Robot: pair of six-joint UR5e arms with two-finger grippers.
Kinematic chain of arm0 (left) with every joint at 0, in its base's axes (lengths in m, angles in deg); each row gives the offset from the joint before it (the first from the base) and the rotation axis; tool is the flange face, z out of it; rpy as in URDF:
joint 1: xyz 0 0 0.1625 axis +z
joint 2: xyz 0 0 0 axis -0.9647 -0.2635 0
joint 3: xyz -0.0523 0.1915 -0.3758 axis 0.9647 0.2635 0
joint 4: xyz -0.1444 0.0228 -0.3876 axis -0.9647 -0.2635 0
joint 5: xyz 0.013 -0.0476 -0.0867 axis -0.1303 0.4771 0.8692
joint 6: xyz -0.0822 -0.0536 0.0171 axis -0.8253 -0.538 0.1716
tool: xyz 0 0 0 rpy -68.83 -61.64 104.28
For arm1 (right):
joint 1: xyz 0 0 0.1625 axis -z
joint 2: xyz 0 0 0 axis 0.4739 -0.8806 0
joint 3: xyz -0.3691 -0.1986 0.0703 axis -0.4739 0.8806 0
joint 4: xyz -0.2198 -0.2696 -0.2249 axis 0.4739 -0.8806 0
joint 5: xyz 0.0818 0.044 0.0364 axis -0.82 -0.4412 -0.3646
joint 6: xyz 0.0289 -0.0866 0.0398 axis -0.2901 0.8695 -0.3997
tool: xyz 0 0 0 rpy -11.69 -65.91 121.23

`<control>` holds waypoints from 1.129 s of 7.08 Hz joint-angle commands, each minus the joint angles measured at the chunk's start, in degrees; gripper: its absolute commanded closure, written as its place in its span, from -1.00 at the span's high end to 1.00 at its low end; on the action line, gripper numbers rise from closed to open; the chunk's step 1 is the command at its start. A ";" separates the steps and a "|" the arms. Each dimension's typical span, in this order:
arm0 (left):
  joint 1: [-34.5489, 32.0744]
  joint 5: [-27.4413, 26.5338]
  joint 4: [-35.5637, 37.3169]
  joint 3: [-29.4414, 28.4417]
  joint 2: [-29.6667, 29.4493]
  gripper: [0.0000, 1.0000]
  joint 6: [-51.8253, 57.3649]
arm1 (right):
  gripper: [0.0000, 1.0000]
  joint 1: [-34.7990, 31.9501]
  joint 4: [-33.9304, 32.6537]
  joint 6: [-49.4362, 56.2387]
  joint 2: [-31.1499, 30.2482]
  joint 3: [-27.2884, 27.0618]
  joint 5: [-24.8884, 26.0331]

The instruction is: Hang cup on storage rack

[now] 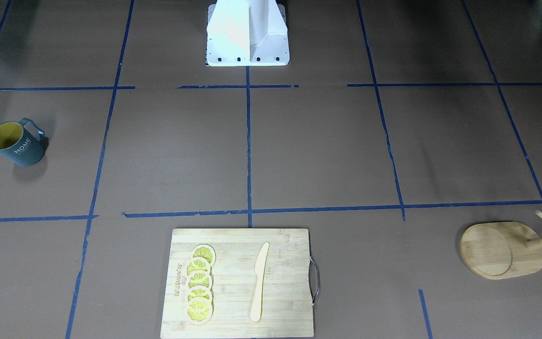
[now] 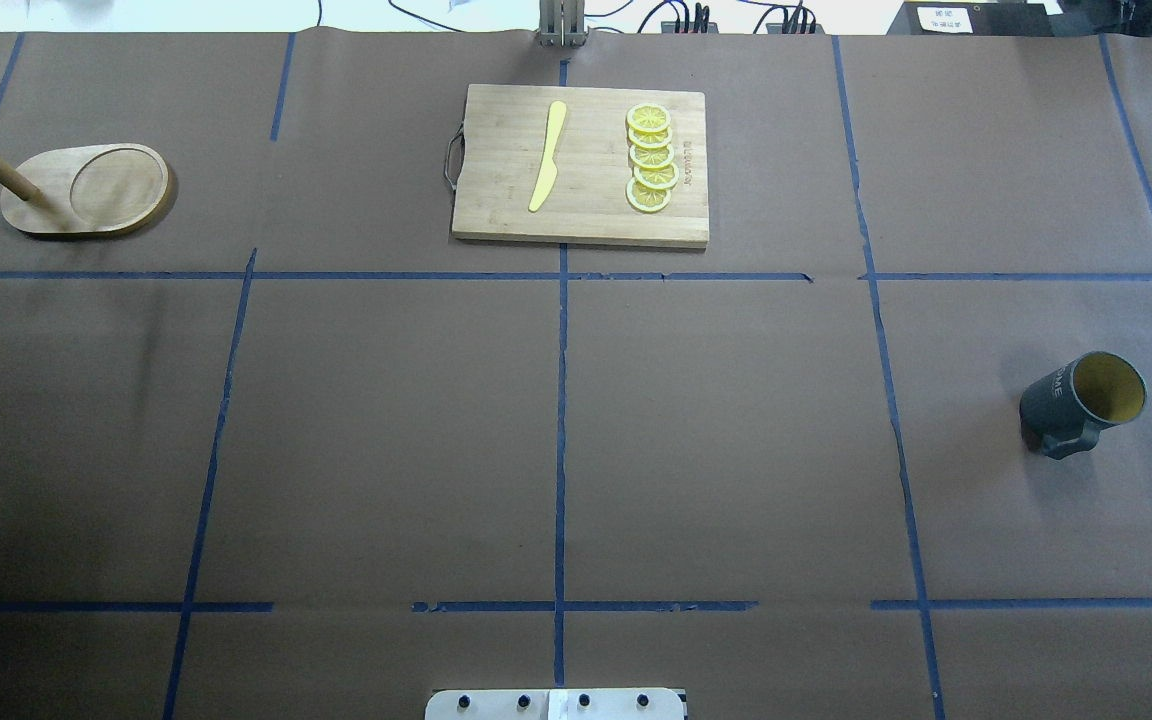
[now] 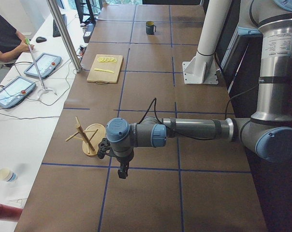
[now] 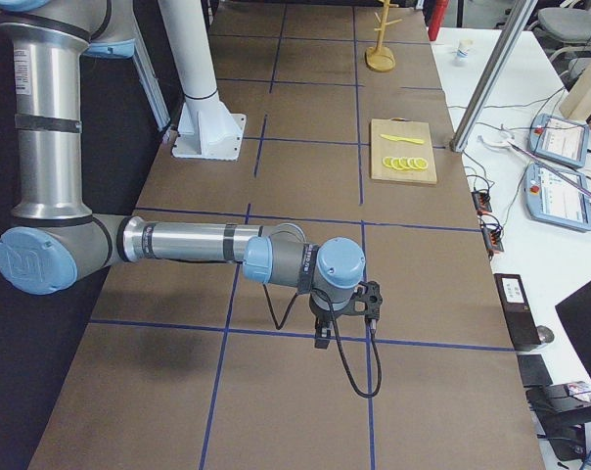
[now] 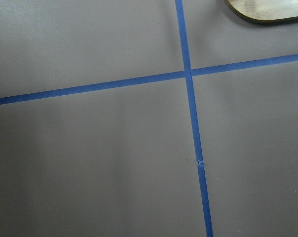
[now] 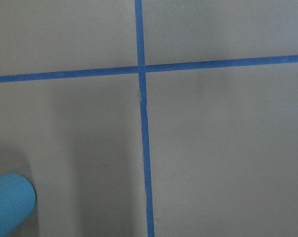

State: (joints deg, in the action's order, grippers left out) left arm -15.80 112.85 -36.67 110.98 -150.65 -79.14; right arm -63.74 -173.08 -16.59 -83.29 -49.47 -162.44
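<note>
The dark grey-blue cup (image 1: 17, 143) with a yellow inside and "HOME" lettering stands upright at the table's right end; it also shows in the overhead view (image 2: 1081, 400) and far off in the exterior left view (image 3: 150, 27). The bamboo storage rack (image 1: 501, 249) with its slanted post stands at the far left corner (image 2: 86, 190). My left gripper (image 3: 122, 171) hangs above the table near the rack (image 3: 93, 140); I cannot tell if it is open. My right gripper (image 4: 322, 338) hangs above the table's right end; I cannot tell its state. The left wrist view shows only the rack's base edge (image 5: 267, 12).
A rectangular bamboo cutting board (image 2: 581, 165) with several lemon slices (image 2: 651, 158) and a yellow knife (image 2: 547, 155) lies at the table's far middle. The robot's white base (image 1: 247, 33) stands at the near middle. Blue tape lines cross the brown tabletop.
</note>
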 commanded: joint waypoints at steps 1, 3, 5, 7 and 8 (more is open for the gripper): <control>0.00 0.00 -0.02 0.00 -0.09 1.00 -0.09 | 1.00 0.00 0.09 0.00 0.00 0.11 0.00; 0.00 0.00 -0.02 -0.09 -0.18 1.00 -0.09 | 1.00 0.00 0.00 -0.09 0.18 0.20 0.00; 0.00 0.00 -0.10 0.00 -0.35 1.00 -0.09 | 1.00 0.00 0.09 -0.09 0.96 -0.32 -0.18; 0.00 0.00 -0.10 0.70 0.08 1.00 0.00 | 1.00 0.00 0.00 -0.52 3.59 0.02 -0.26; -0.09 0.00 -0.10 0.70 0.17 1.00 0.09 | 1.00 1.48 0.00 -0.35 3.17 0.90 -0.96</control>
State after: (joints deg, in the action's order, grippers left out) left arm -15.82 112.85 -36.77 111.49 -150.67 -79.15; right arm -63.36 -173.05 -16.99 -80.32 -49.34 -162.82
